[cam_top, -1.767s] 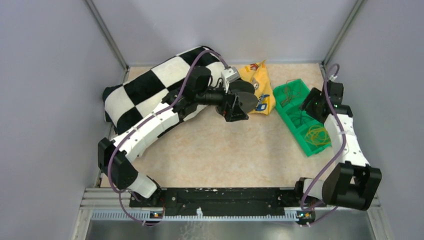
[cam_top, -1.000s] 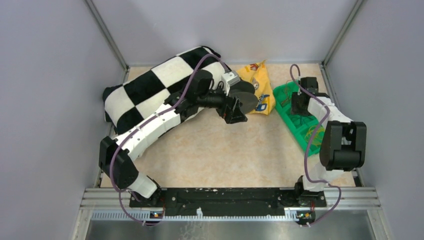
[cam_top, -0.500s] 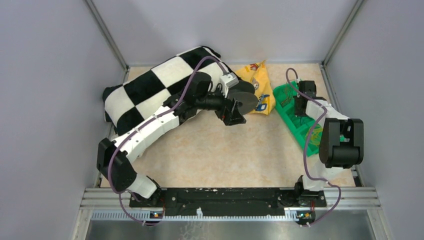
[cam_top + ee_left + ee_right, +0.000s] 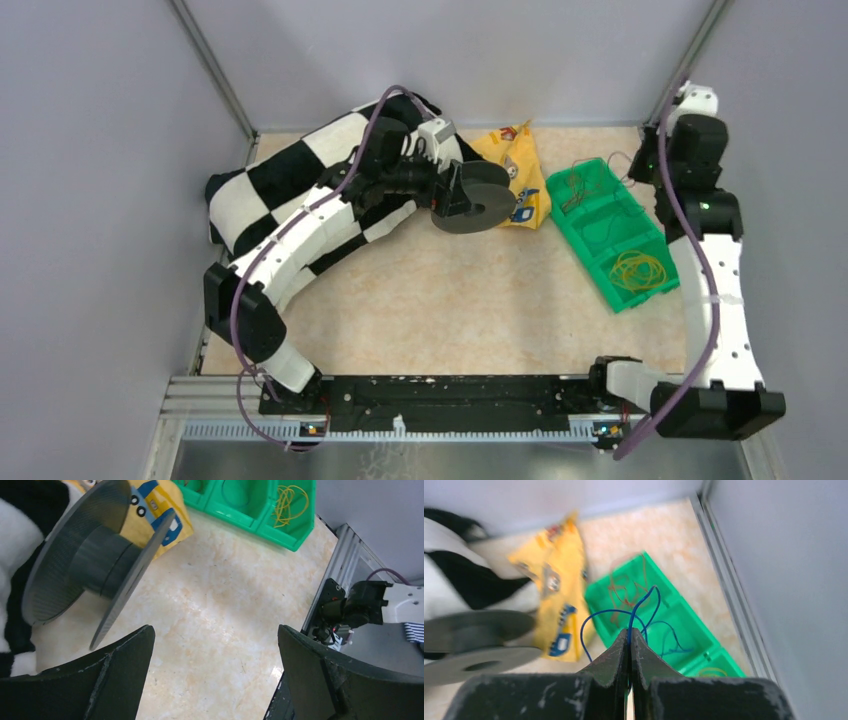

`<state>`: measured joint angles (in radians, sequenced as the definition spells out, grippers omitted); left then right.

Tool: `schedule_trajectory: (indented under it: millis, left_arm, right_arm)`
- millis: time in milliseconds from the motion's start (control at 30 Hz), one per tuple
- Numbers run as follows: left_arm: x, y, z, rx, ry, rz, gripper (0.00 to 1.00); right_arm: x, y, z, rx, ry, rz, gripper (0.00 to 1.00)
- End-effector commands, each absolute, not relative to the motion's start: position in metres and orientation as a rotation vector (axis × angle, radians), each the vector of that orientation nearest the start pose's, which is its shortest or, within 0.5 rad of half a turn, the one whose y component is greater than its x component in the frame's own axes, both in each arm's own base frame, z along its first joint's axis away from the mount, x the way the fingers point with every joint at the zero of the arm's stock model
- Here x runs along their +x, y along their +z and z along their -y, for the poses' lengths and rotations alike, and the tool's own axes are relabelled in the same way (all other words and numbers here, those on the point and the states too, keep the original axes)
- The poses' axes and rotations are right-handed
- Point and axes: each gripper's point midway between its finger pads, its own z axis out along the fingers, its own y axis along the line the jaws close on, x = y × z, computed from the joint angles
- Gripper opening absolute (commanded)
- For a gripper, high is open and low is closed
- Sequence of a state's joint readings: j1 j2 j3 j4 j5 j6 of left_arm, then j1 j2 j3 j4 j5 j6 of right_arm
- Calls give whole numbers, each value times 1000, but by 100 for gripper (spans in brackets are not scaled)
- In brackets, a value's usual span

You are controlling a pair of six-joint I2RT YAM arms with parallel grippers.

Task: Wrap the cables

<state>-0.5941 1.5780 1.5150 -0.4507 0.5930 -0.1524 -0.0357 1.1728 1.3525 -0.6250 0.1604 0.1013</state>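
A thin blue cable (image 4: 640, 611) hangs in loops from my right gripper (image 4: 629, 631), which is shut on it. In the top view that gripper (image 4: 641, 166) is raised over the far end of the green tray (image 4: 592, 262), and the strand can be seen looping down to the tray. Brown cables (image 4: 574, 184) lie in the tray's far compartment and yellow ones (image 4: 635, 269) in the near one. The dark grey spool (image 4: 482, 203) lies beside the yellow bag. My left gripper (image 4: 215, 630) is open next to the spool (image 4: 92, 560), with only floor between its fingers.
A black-and-white checkered cloth (image 4: 290, 180) is bunched at the back left under the left arm. A yellow printed bag (image 4: 517, 168) lies between spool and tray. Grey walls close in the left, right and back sides.
My right gripper shut on the blue cable in the tray and rose with it toward the back right corner. The left wrist shifted slightly left at the spool.
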Motion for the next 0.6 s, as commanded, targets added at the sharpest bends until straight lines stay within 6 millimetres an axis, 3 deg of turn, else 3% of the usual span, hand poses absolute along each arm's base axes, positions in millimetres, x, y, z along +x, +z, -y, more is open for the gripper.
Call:
schedule_trajectory:
  millis: [0, 100, 200, 400, 567]
  left_arm:
    - [317, 291, 328, 744, -1102, -2019, 99]
    - [318, 316, 331, 730, -1131, -1902, 99]
    - [314, 339, 335, 762, -1169, -1816, 99]
    - [300, 372, 342, 844, -1267, -1659, 99]
    - [291, 392, 342, 891, -1361, -1669, 99]
  right_arm:
    - [324, 382, 6, 139, 51, -1885, 0]
    - [315, 406, -16, 48, 170, -1832, 0]
    - [311, 416, -41, -65, 293, -1802, 0]
    - [284, 439, -116, -418, 717, -1649, 0]
    - [278, 447, -131, -428, 857, -1600, 0]
